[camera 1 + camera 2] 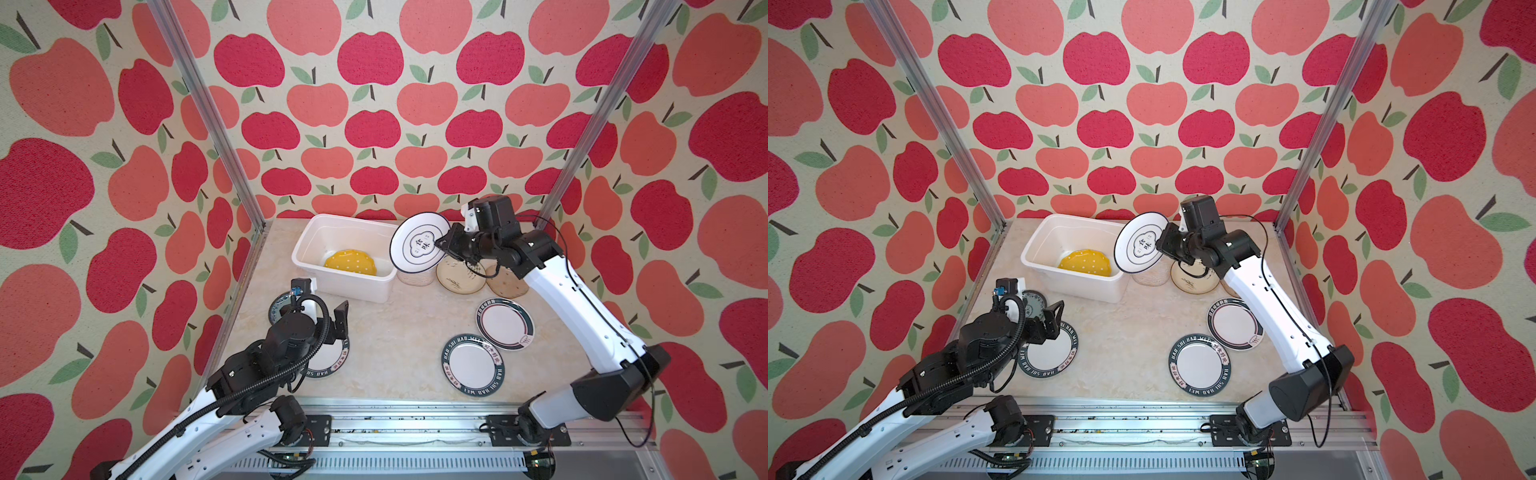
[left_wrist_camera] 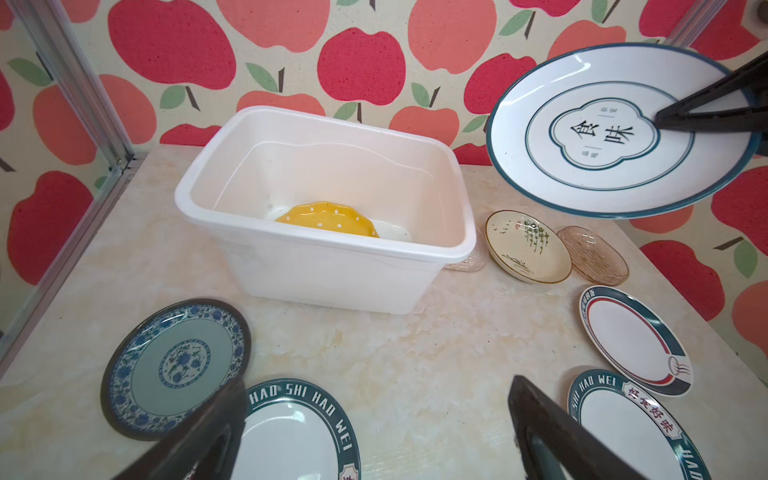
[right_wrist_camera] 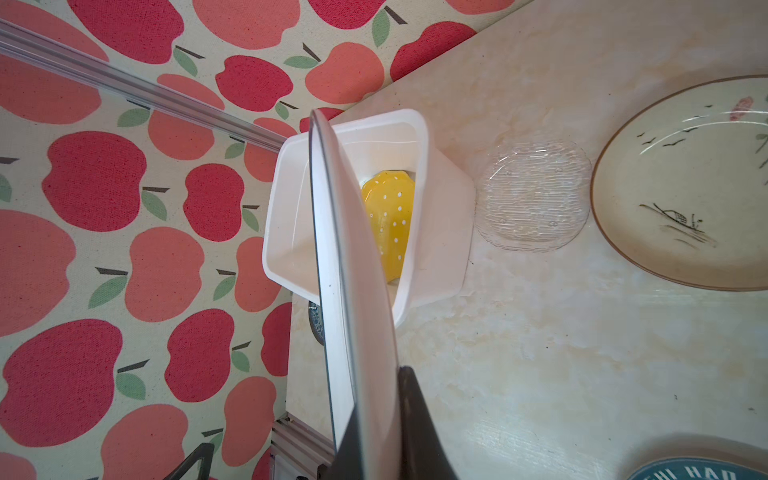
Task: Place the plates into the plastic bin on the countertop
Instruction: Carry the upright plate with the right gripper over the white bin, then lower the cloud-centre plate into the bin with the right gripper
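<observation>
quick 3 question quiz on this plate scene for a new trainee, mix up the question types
1. True or false: the yellow dotted plate lies inside the plastic bin.
2. What does the right gripper hold? A) the emblem plate B) a mug C) nothing
3. Fill in: the left gripper has its jaws ____.

Key: 1 true; 2 A; 3 open
</observation>
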Robot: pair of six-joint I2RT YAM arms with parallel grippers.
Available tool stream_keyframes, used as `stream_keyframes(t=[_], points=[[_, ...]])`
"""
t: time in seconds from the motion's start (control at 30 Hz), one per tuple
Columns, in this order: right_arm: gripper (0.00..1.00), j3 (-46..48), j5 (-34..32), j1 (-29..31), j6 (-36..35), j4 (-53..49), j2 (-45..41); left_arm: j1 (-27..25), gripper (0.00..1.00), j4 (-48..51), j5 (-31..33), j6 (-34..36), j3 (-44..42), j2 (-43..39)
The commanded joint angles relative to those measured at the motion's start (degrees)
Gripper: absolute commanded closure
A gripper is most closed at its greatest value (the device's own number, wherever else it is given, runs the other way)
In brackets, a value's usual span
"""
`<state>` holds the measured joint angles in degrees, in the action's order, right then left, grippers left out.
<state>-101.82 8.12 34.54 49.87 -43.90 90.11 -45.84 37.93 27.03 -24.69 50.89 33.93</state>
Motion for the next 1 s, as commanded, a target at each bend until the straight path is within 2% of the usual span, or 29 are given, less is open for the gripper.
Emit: stream_keyframes(t=[0.0, 0.13, 0.2, 0.27, 0.4, 0.5, 0.67, 0.97], points=[[1.0, -8.58, 1.86, 1.58, -1.95, -2.44, 7.17, 10.23, 0.01, 1.9, -13.5, -2.76, -1.02, -0.23], [1.0, -18.73, 1.71, 3.14, -4.07, -3.27, 16.47, 22.15, 0.01, -1.23, -27.34, -9.51, -4.13, -0.14], [1.0, -23.73, 1.82, 3.69, -4.81, -3.75, 21.04, 25.95, 0.01, -3.53, -32.14, -12.05, -6.74, -0.69], [1.0, -28.81, 1.83, 4.15, -5.9, -4.45, 25.23, 27.74, 0.01, -3.98, -33.88, -13.9, -8.6, -1.12], [1.0, -37.36, 1.31, 4.76, -8.12, -6.66, 33.23, 28.28, 0.01, -3.88, -34.54, -15.64, -11.39, -2.08], [1.0, -40.48, 1.66, 5.4, -9.53, -6.46, 37.75, 28.35, 0.01, -3.35, -33.46, -16.44, -12.13, -3.23], [1.0, -41.22, 2.11, 6.47, -11.04, -3.87, 43.02, 28.62, 0.01, -2.95, -33.29, -16.67, -12.18, -3.17], [1.0, -41.27, 4.49, 8.17, -8.76, 1.17, 49.58, 28.73, 0.01, -2.99, -33.9, -16.27, -11.72, -1.05]])
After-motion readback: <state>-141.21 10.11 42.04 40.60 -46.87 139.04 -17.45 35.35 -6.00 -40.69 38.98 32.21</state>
